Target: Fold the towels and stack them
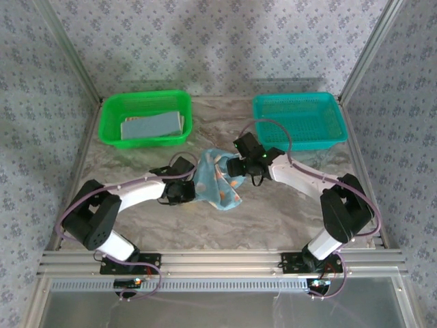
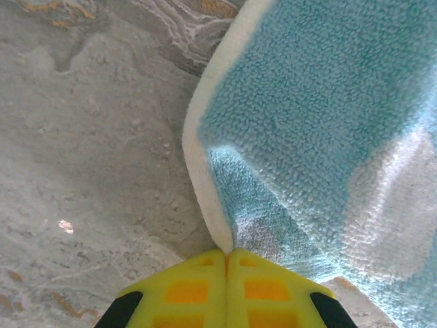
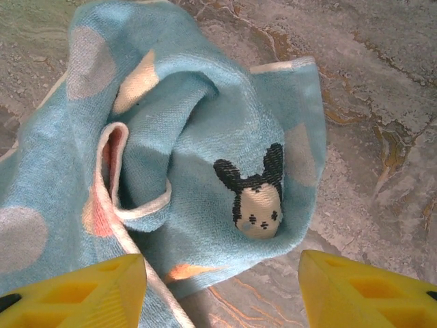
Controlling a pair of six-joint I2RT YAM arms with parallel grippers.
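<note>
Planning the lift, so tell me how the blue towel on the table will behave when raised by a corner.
Likely floppy: the towel lies in bunched folds, so it should drape from the corner pinched in the left gripper. Probably light, being thin terry cloth. It seems unlikely to slip, since the looped pile gives grip.

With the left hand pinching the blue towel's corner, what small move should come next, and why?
Probably the right hand should lower and close on another edge of the light blue towel. It hangs open above the crumpled cloth, while the left hand is shut on a white-bordered corner. With two points held, the towel could be pulled flat on the table for folding.
</note>
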